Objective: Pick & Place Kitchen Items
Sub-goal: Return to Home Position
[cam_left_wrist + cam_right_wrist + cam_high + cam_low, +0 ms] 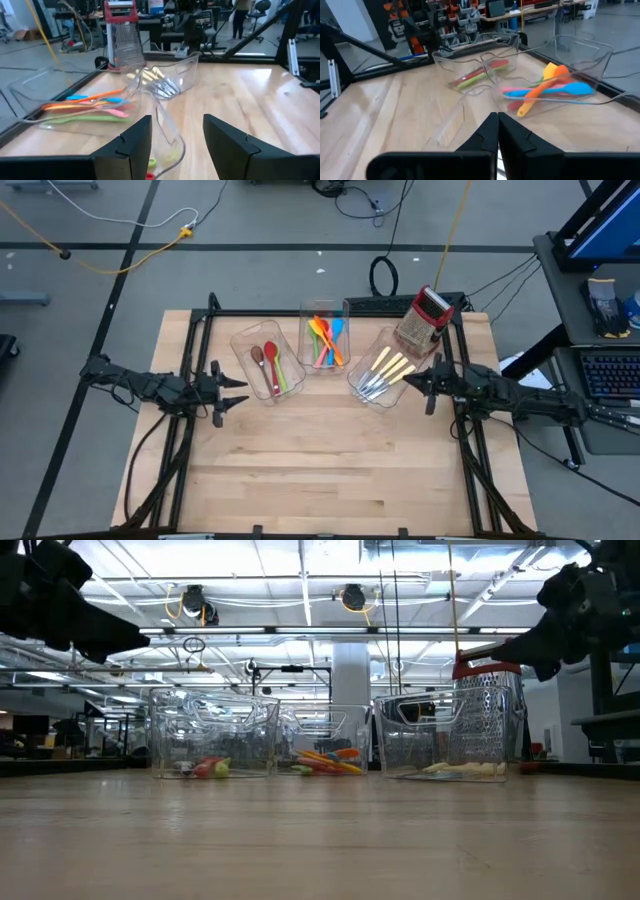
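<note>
Three clear bins stand side by side on the far half of the wooden table. The left bin holds red, brown and green spoons. Coloured spatulas lie in the middle bin, and the right bin holds cream-handled cutlery. My left gripper hovers open just left of the spoon bin, pointing level toward it, with nothing between its fingers. My right gripper hovers shut just right of the cutlery bin, pointing toward the bins.
A red-and-silver box grater stands upright behind the cutlery bin at the far right. Black frame rails run along the table's left, right and far sides. Bare wood fills the near half.
</note>
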`<state>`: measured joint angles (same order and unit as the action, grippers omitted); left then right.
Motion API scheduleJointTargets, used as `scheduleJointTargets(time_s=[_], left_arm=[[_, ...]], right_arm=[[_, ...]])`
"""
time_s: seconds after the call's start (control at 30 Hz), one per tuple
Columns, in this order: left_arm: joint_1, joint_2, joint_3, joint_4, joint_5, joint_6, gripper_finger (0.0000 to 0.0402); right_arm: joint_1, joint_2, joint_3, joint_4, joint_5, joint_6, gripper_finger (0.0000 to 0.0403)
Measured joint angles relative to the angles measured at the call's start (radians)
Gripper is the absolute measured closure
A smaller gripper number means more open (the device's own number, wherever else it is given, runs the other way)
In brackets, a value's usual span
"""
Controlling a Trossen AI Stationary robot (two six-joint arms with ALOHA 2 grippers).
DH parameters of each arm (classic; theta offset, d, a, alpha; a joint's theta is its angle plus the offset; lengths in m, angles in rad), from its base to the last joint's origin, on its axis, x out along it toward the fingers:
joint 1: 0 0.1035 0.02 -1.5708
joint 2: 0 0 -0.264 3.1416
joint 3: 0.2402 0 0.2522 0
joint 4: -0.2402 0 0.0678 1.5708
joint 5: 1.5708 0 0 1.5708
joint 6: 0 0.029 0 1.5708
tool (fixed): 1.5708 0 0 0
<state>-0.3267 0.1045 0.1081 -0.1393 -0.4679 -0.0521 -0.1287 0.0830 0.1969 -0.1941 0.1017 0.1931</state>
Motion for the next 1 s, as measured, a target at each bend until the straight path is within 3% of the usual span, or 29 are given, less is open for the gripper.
scheduleJointTargets(time_s=[0.3, 0.6, 1.0], left_arm=[[0.000, 0.000, 0.000, 0.008, -0.003, -0.005, 0.0222], [0.000, 0.000, 0.000, 0.009, -0.003, -0.005, 0.0222], [0.000, 0.000, 0.000, 0.009, -0.004, -0.005, 0.0222]], right_arm=[[0.000, 0.000, -0.008, 0.000, 0.000, -0.109, 0.0399], [0.000, 0.000, -0.008, -0.012, 0.000, 0.029, 0.0399], [0.000, 0.000, -0.008, -0.012, 0.001, 0.030, 0.0399]])
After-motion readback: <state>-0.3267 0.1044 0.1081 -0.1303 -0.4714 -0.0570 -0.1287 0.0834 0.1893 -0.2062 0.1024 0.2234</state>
